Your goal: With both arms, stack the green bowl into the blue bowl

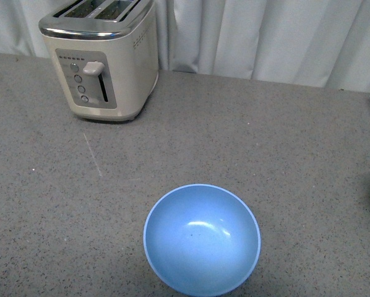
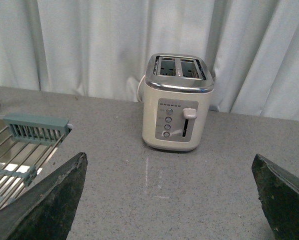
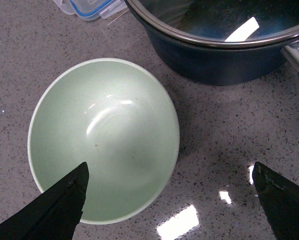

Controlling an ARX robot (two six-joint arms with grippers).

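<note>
Far to the left, near a wire dish rack (image 2: 19,145), the left gripper (image 2: 168,159) hangs over bare counter facing the cream toaster (image 2: 178,102), its jaws spread wide and empty. Nearer the middle, the blue bowl (image 1: 202,240) sits upright and empty, well apart from the toaster. Off at the right edge, the green bowl (image 3: 104,140) rests upright just beside a dark lidded pot (image 3: 214,55). The right gripper (image 3: 169,166) is above it, also wide open and holding nothing. The grasp looks to be next: drop one jaw inside the rim and one outside, on the side away from the pot. Pinch firmly, lift level, then carry it leftward.
</note>
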